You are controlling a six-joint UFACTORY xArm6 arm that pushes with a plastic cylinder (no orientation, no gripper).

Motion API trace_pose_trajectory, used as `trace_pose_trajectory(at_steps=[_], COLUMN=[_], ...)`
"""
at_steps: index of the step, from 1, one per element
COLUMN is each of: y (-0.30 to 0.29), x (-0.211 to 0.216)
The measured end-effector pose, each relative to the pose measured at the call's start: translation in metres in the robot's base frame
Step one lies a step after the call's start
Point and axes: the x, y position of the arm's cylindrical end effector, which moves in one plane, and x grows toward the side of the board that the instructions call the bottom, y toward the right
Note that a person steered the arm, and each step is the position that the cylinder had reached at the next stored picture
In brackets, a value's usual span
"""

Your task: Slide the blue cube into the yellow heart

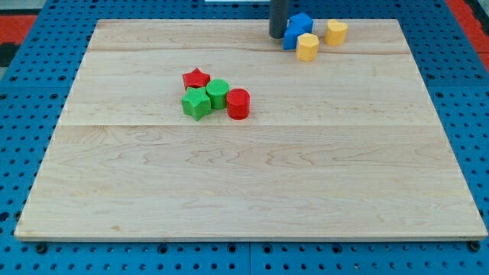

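Note:
The dark rod comes down from the view's top, and my tip (277,35) rests on the board near its top edge. Just right of the tip, touching or nearly touching it, are two blue blocks: one (301,23) higher up and one (291,40) lower, partly in front of the first; which is the cube I cannot tell for sure. A yellow block (307,46) sits against the blue ones on their lower right. Another yellow block (336,32) lies a little further right. The yellow block further right is the heart.
A cluster lies left of the board's middle: a red star (196,78), a green star (196,103), a green cylinder (218,93) and a red cylinder (238,104), all touching or nearly so. The wooden board (244,191) lies on a blue pegboard.

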Motion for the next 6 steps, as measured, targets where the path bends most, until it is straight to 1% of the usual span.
trace_pose_trajectory(at_steps=[1, 2, 3, 4, 6], y=[-0.024, -0.024, 0.022, 0.065, 0.031], x=[-0.002, -0.036, -0.032, -0.019, -0.026])
